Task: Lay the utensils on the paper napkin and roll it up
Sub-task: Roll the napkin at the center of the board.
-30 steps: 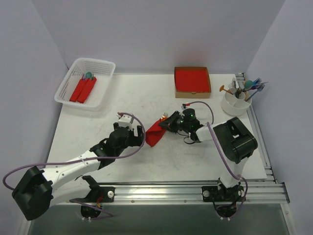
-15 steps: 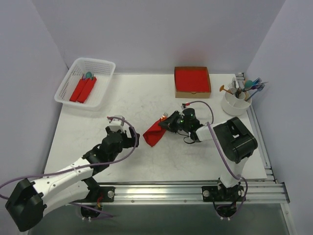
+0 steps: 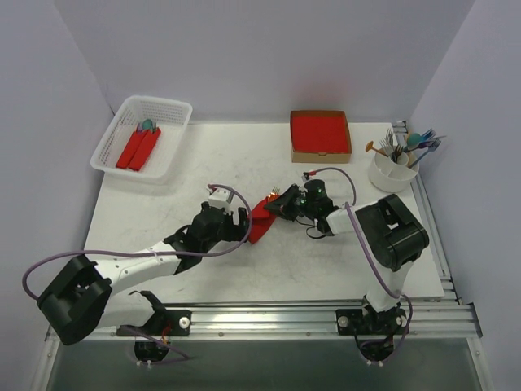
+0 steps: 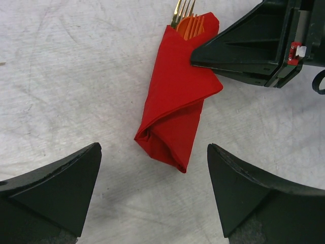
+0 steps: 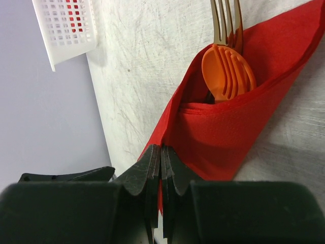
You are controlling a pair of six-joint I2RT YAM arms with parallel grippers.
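Left wrist view: left fingers point(image 4: 56, 188) spread wide, released, hovering either side of the paper napkin point(image 4: 175, 107) and clear of it. Right fingers point(image 4: 238, 48) nearly shut, tips pinching the napkin's upper right fold. Napkin part-rolled, lying on the tabletop point(image 4: 61, 76) mid-frame. The utensils point(image 4: 189, 20), a metal fork and an orange piece, poke from its upper end.

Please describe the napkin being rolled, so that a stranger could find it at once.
Midway across the white table, between the left tool and right tool, lies a folded red napkin. An orange utensil and a metal fork stick out of its far end; the other red rolls lie in the basket.
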